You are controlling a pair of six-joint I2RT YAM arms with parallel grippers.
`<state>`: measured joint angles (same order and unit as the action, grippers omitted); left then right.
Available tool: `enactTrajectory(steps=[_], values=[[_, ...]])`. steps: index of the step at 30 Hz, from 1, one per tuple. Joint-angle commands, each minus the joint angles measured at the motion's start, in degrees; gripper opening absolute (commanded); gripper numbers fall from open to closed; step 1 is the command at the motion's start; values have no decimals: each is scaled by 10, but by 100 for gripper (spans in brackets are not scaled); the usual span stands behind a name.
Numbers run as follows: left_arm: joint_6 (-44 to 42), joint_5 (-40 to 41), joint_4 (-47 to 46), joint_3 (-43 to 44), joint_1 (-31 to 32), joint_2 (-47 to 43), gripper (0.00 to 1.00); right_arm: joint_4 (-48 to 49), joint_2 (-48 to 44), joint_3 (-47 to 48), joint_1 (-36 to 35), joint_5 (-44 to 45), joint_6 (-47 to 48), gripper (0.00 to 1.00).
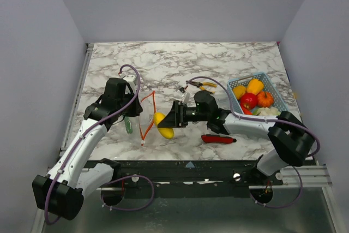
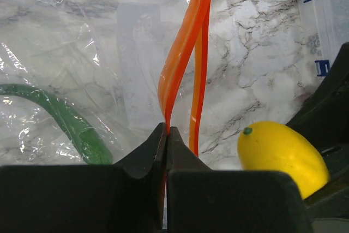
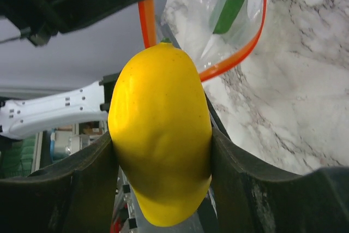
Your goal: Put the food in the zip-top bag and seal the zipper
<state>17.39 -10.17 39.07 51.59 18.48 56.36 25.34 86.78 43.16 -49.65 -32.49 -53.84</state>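
Beside the crinkly bag (image 2: pixel 82 53), right end effector (image 1: pixel 167 122) clamps a glossy yellow fruit (image 3: pixel 161 135); left end effector (image 2: pixel 166 135) pinches the zipper (image 2: pixel 182 64).

You're in a robotics lab test cell, not a kitchen. Plain grey walls (image 1: pixel 185 4) box in the space beyond and to either side of your left claw (image 1: pixel 130 117) and right claw (image 1: pixel 165 123). Beneath them is a marble-print tabletop (image 1: pixel 163 64), with a bare aluminium rail (image 1: pixel 305 174) nearer than the claws, by the arm bases. Purple cables (image 1: pixel 138 80) loop along both arms. To the right of the right claw sits a blue mesh basket (image 1: pixel 276 93) – its contents are glossy toy fruits and vegetables (image 1: pixel 249 101), not real food.
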Motion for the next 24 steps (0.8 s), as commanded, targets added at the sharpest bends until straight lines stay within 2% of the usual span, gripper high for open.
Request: enactTrajectory(steps=[1, 6, 13, 24], values=[[-1, -9, -7, -2, -2, -12, 0, 75, 56, 54, -3, 17, -60, 2], [-1, -10, -9, -2, -2, -17, 0, 151, 124, 78, -4, 11, -138, 4], [-2, -12, -13, -6, -2, -31, 0, 201, 191, 90, -4, 60, -213, 4], [-2, -22, -18, -9, -2, -39, 0, 197, 224, 152, -12, 76, -216, 8]])
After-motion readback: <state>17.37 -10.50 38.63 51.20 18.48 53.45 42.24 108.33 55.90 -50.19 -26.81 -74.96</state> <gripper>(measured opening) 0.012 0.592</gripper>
